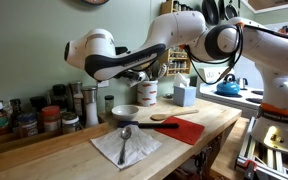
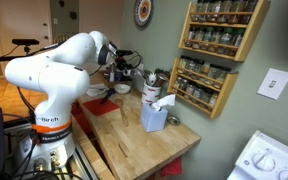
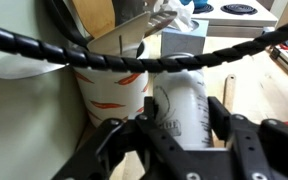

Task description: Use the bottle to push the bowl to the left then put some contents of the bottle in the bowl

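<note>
In the wrist view my gripper (image 3: 184,118) is shut on the bottle (image 3: 179,95), a whitish cylinder with dark print. Its black fingers (image 3: 220,112) press the bottle's two sides. In an exterior view the gripper (image 1: 144,76) hangs at the back of the wooden counter, above and just right of the bowl (image 1: 126,113). The bowl is shallow, round and white and sits on the counter. It also shows in an exterior view as the bowl (image 2: 96,92), past the arm. A white crock with orange print (image 3: 109,90) stands close beside the bottle.
A tissue box (image 1: 185,95) stands right of the gripper. A white napkin with a spoon (image 1: 124,146), a wooden spoon (image 1: 165,118) and a red mat (image 1: 190,129) lie on the counter. Spice jars (image 1: 24,120) line the back left. A spice rack (image 2: 219,45) hangs on the wall.
</note>
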